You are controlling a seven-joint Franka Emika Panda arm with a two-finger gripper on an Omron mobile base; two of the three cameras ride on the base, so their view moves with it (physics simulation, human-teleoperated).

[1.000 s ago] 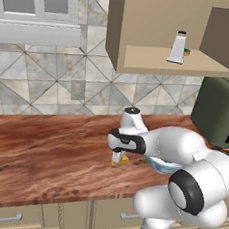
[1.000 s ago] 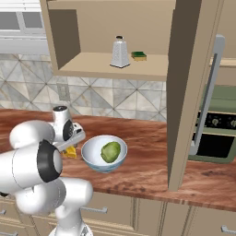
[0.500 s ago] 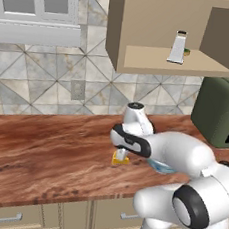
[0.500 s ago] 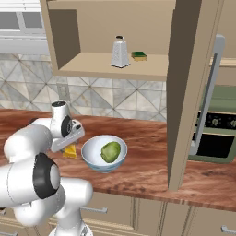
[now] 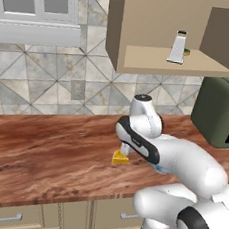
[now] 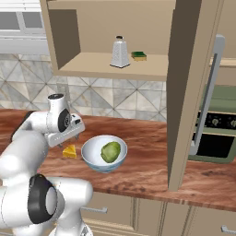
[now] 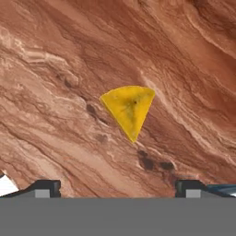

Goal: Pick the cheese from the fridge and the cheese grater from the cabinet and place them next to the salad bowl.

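The cheese (image 7: 129, 109), a small yellow wedge, lies flat on the wooden counter (image 5: 40, 163), free of the fingers. My gripper (image 7: 117, 186) hangs open just above it, jaws wide apart and empty. From the left the cheese (image 5: 120, 158) sits right under the gripper (image 5: 125, 150). From the right the cheese (image 6: 70, 151) rests close to the left of the salad bowl (image 6: 94, 162), which holds a green lettuce ball (image 6: 110, 152); the gripper (image 6: 64, 140) hovers over the wedge. The cheese grater (image 6: 120, 53) (image 5: 178, 47) stands on the cabinet (image 6: 92, 64) shelf. The fridge is out of view.
A green-and-yellow sponge (image 6: 138, 56) lies beside the grater. The cabinet's open door (image 6: 189, 92) with a long handle juts out over the counter on the right. A dark green oven (image 6: 214, 133) (image 5: 220, 113) stands at the counter's right end.
The jaws have opened and let go of the cheese, which now rests on the counter. The hand has risen a little above it.
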